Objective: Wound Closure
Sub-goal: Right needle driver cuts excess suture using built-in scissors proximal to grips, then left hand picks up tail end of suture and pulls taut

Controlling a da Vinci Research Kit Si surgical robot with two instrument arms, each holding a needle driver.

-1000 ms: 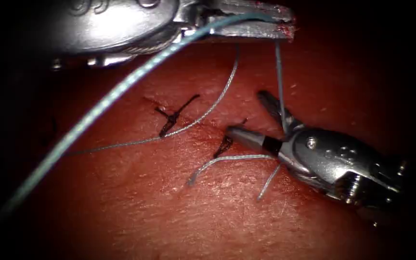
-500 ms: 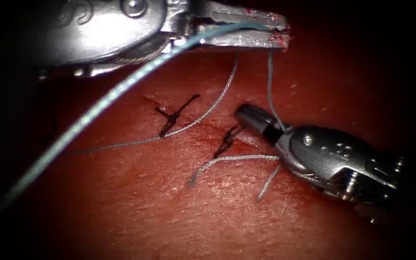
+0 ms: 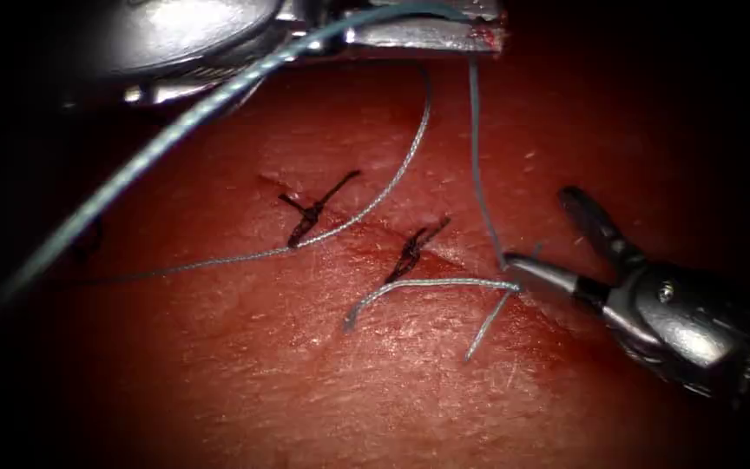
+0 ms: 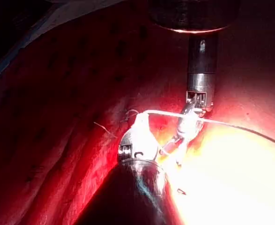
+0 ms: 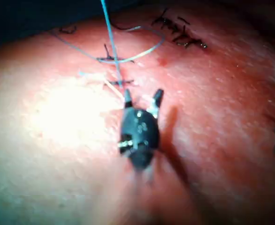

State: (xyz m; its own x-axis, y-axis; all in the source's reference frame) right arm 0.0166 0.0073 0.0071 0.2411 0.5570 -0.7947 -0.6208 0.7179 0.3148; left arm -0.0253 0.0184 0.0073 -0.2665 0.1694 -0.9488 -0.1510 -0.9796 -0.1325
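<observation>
Over on the left, the long strand of thread (image 3: 132, 169) slants up across the tissue (image 3: 245, 373) toward the left tool (image 3: 423, 33), which sits high in the endoscope view with its jaws clamped flat on that thread. From the jaw tip a taut strand drops almost straight down, its long axis near vertical, to the thread's own knot, right of the two black stitches on the cut (image 3: 310, 213). Two cut ends of thread (image 3: 410, 291) fan out below that knot, lying loose on the tissue.

Moving right: the right tool (image 3: 557, 239) sits just right of the knot, jaws spread wide, holding nothing. Its lower jaw tip points left and lies just beside the foot of the taut strand, where the strand meets the tissue. So the thread lies left of the right tool, and the right tool is the nearer one to the knot. I can't make out the needle.

Against a second ago: the right tool was further left, with the strand running down between its jaws; half a second ago its jaws looked closed there. Now it has pulled back rightward and opened. The left tool has risen higher, keeping its hold.
</observation>
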